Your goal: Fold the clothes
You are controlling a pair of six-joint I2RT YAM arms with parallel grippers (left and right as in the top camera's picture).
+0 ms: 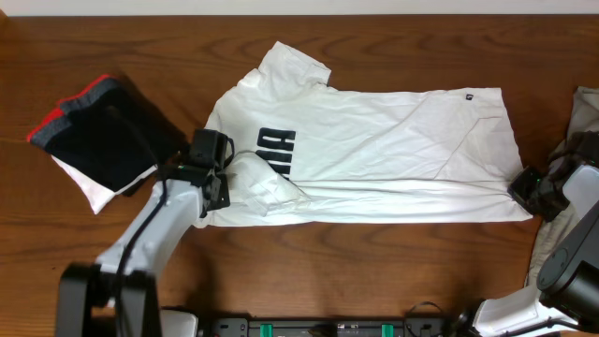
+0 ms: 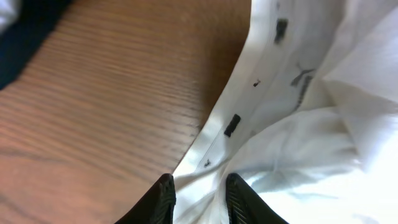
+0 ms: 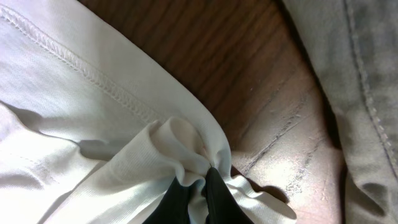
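The clothes, a white T-shirt (image 1: 374,140) with black lettering (image 1: 276,150), lie sideways across the wooden table, the front long edge doubled over. A small dark tag (image 1: 468,94) shows near the hem at the right. My left gripper (image 1: 213,178) is at the collar end. In the left wrist view its fingers (image 2: 165,199) stand apart, with a loose fold of white fabric (image 2: 286,149) between them. My right gripper (image 1: 521,187) is at the hem's front corner. In the right wrist view it (image 3: 198,186) is shut on a bunched pinch of the hem (image 3: 180,140).
A dark folded garment with red trim (image 1: 103,140) lies at the left on a white piece (image 1: 94,192). A grey garment (image 1: 585,117) sits at the right edge, close to my right gripper, and also shows in the right wrist view (image 3: 360,93).
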